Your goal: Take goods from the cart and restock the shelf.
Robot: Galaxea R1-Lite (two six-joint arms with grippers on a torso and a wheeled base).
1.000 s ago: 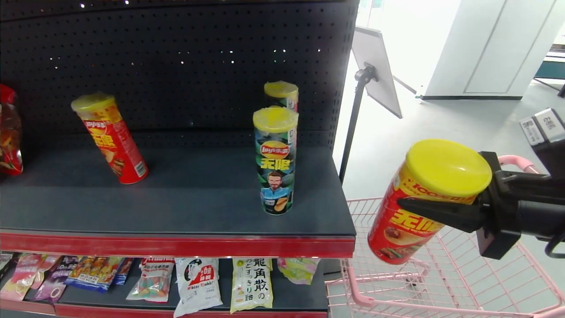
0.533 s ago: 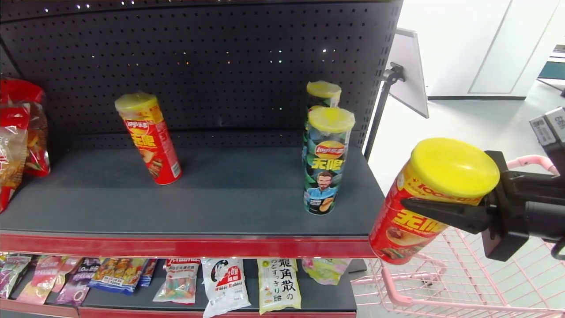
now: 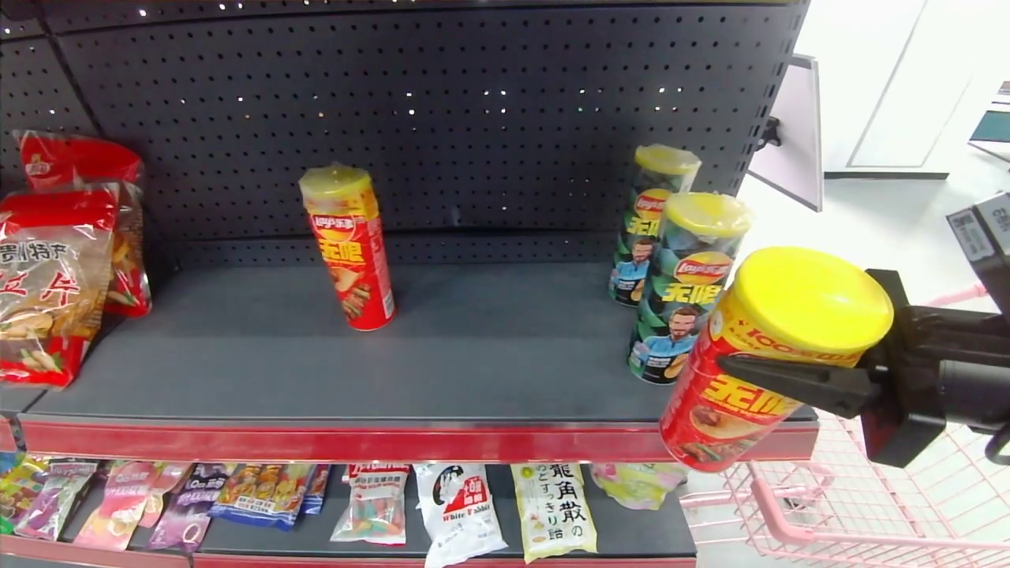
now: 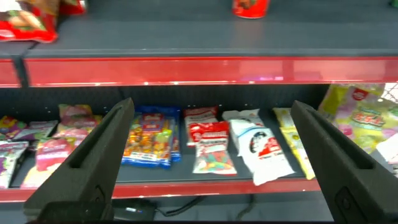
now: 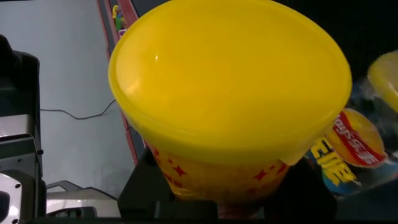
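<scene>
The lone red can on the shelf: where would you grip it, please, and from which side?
The red can stands on end with both flanks free and the pegboard behind, so I'd probably grip across its mid-body, coming from the open front.

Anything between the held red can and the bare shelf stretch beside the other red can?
The two green cans at the shelf's right end stand close behind the held red can, toward that stretch; a path along the front edge looks open.
</scene>
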